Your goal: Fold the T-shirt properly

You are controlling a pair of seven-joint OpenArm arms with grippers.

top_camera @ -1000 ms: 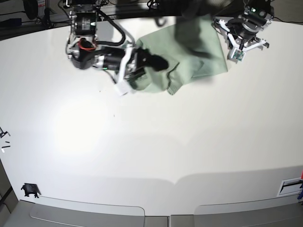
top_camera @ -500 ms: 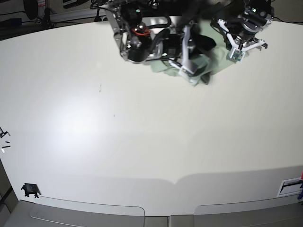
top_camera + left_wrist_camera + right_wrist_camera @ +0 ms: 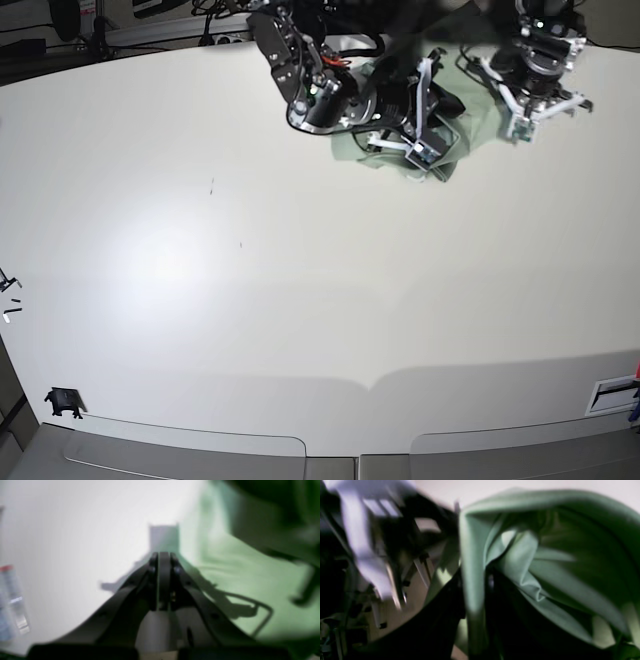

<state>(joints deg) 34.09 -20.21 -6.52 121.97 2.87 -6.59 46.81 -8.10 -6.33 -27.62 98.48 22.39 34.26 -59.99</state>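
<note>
1. T-shirt (image 3: 462,140) lies bunched near the far edge of the table (image 3: 200,300), toward the far right corner.
2. Right gripper (image 3: 428,150): jaws pinched on a fold of the shirt (image 3: 475,585); cloth drapes over and beside it. Wrist view blurred.
3. Left gripper (image 3: 527,125): jaws pressed together, holding nothing (image 3: 162,562); it hangs over bare table just beside the shirt's edge (image 3: 250,575).
</note>
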